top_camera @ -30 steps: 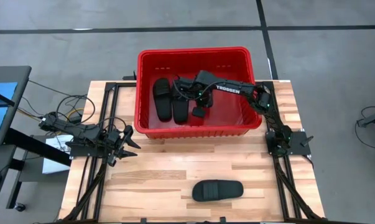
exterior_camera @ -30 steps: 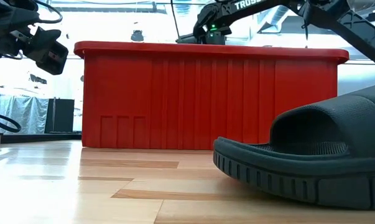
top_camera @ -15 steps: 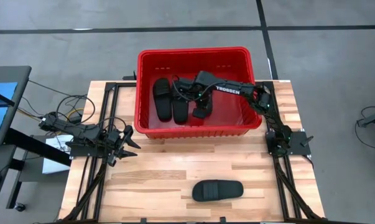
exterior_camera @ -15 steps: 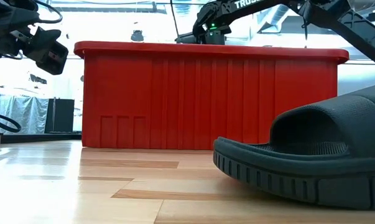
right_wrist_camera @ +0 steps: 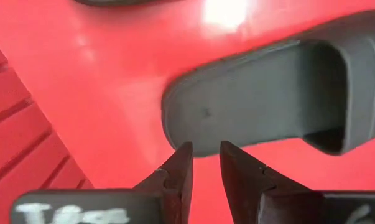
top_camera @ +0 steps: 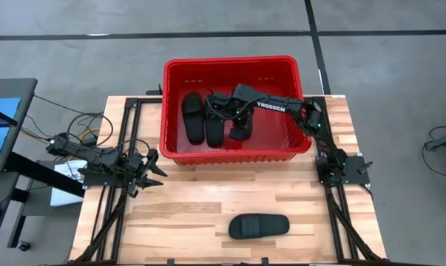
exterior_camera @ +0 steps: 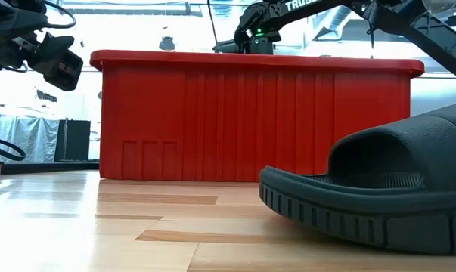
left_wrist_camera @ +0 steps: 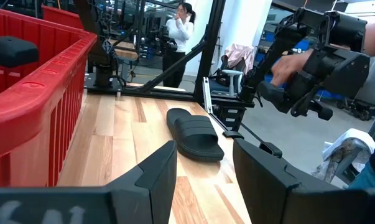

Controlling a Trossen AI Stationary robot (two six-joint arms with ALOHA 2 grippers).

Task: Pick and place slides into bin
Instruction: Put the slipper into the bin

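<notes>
Three slides (top_camera: 205, 118) lie inside the bin (top_camera: 174, 151), the third half hidden beneath the right gripper (top_camera: 241, 127), whose jaws stand narrowly parted and empty. At nine o'clock the left gripper (top_camera: 154, 171) waits with jaws open. At six o'clock, a fourth slide (top_camera: 258, 225) lies on the table (top_camera: 186, 218).

black slides (top_camera: 259, 226) and a ribbed red bin (top_camera: 230, 153).
</notes>
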